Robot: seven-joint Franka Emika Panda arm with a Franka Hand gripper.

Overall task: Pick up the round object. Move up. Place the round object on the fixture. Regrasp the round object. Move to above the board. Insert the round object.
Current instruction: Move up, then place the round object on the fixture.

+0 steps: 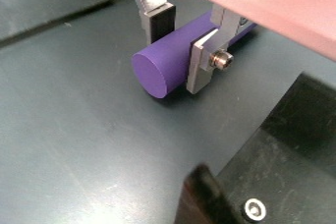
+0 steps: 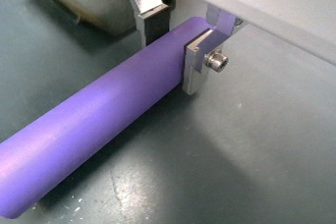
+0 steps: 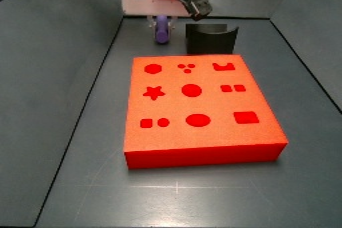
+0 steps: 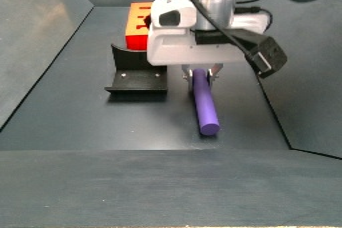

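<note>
The round object, a smooth purple peg (image 1: 164,71) (image 2: 92,130), lies flat on the dark floor. My gripper (image 1: 180,56) (image 2: 174,59) is down over it, one silver finger on each side of the peg's far part, jaws shut on it. In both side views the gripper (image 3: 163,17) (image 4: 198,69) hangs low over the peg (image 3: 163,32) (image 4: 205,102), beside the black fixture (image 3: 210,38) (image 4: 136,80). The red board (image 3: 201,112) (image 4: 138,17) lies flat beyond the fixture.
Dark walls close in the floor on the sides (image 3: 80,82) (image 4: 40,82). A black plate with a screw (image 1: 282,149), probably the fixture's base, lies close to the peg's gripped end in a wrist view.
</note>
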